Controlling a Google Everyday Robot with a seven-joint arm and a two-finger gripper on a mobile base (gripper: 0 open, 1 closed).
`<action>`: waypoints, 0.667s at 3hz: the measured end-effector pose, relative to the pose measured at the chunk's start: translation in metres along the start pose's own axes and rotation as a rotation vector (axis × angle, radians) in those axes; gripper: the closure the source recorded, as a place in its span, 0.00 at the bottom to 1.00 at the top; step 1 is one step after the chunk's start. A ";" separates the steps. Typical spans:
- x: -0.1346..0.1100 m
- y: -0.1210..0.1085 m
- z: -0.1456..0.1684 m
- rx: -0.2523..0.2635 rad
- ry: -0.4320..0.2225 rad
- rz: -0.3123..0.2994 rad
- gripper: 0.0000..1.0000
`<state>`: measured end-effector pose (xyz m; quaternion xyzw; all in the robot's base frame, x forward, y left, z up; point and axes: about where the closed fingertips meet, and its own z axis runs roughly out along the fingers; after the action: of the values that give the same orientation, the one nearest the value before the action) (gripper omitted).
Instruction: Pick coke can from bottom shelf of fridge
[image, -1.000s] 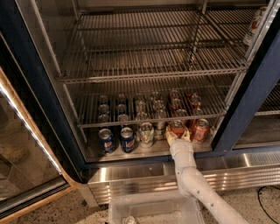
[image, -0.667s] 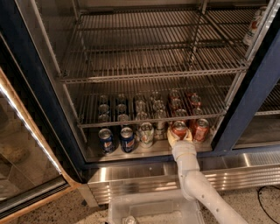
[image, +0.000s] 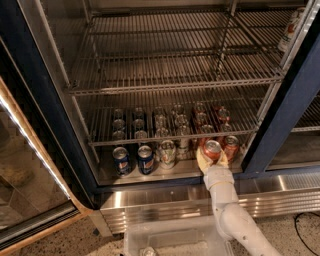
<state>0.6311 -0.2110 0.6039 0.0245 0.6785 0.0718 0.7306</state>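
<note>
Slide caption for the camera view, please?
End effector closed around a coke can at the front of the bottom shelf of the fridge.

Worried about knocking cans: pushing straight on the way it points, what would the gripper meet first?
The gripper, at the bottom shelf front, holds the coke can; next, probably the red can behind.

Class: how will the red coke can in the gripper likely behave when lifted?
The small red coke can with a silver top, clasped by the pale gripper at the front of the bottom shelf, looks metal, probably stiff. Its smooth round wall may slip; on its side it would likely roll.
</note>
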 end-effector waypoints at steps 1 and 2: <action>-0.004 -0.001 -0.019 -0.016 0.015 0.009 1.00; 0.000 -0.008 -0.039 -0.017 0.040 0.023 1.00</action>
<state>0.5924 -0.2211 0.6003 0.0249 0.6919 0.0865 0.7163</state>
